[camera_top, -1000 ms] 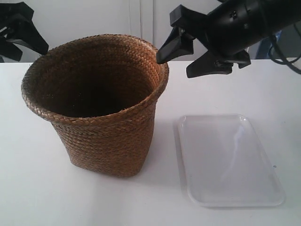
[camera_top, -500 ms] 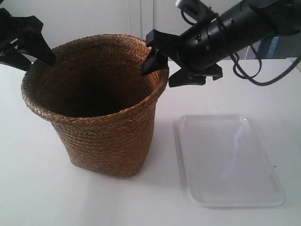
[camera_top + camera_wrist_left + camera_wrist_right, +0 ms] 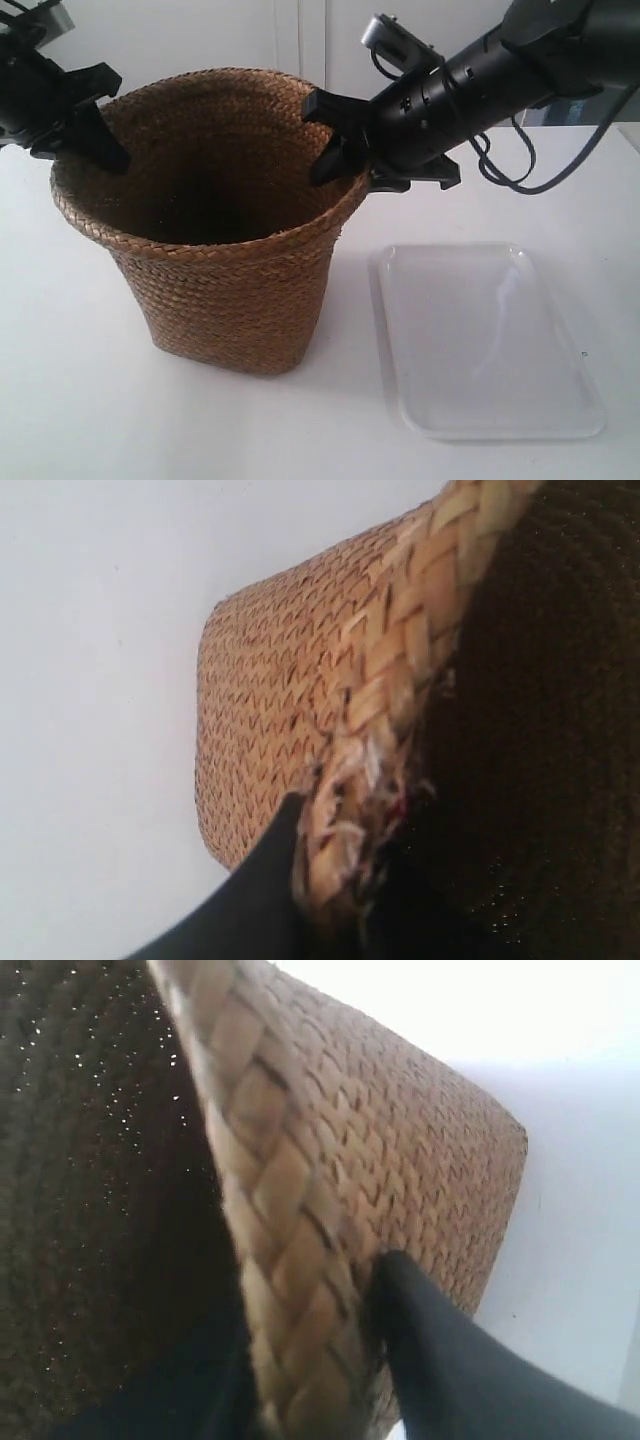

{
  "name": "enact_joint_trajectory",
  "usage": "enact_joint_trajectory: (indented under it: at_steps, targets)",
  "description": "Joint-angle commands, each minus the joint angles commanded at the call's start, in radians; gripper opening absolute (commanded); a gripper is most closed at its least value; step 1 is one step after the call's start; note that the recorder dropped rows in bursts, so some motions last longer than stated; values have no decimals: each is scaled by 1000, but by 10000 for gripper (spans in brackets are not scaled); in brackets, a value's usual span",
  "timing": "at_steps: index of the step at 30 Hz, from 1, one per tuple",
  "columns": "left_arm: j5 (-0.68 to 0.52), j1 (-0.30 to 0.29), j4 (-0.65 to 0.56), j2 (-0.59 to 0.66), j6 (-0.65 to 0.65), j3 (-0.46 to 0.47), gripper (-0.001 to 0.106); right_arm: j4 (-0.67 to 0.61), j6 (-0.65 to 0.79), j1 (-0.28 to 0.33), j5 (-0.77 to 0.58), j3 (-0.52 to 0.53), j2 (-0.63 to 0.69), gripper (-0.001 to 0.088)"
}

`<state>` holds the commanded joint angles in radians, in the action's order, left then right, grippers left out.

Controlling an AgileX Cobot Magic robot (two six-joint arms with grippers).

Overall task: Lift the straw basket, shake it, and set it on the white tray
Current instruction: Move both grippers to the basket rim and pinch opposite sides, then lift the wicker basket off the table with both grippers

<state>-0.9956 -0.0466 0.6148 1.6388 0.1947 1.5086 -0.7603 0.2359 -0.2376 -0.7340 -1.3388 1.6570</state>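
Left wrist view has the left pincer [image 3: 345, 840] clamped on the braided rim of the basket [image 3: 280, 680], with one black finger [image 3: 265, 870] pressed against the outside of the weave and the other, hard to make out in the dark, on the inside. The right wrist view shows the right pincer [image 3: 305, 1310] closed over the rim in the same way. Its outer finger [image 3: 430, 1340] lies against the wall just under the braid, and its inner finger is a dim shape within the dark interior. In the exterior view, the arm at the exterior view's left [image 3: 50, 100] meets the rim on that side. The arm at the exterior view's right [image 3: 480, 80] slants down to the opposite side of the rim, its cables looping behind it. The basket [image 3: 230, 290] stands upright with its narrow base on the white table [image 3: 60, 400], mouth open upward. The tray [image 3: 590, 415] lies flat on the table just beside the basket, towards the view's right, holding nothing. A small strip of table shows between the two.
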Motion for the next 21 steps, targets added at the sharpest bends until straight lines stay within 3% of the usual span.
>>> enact_joint_trajectory:
  at_steps: [4,8,11,14,21]
  targets:
    - [71,36,30,-93,84,-25,0,20,36,0,43,0,-75,0]
    - [242,114,20,-217,141,-103,0,56,49,0,77,0,-158,0]
    - [393,174,24,-301,141,-182,0,190,49,-13,84,10,-230,0]
    - [479,230,24,-374,153,-273,0,310,49,-46,86,61,-316,0]
    - [669,371,28,-584,187,-501,0,309,-3,-160,106,257,-561,0]
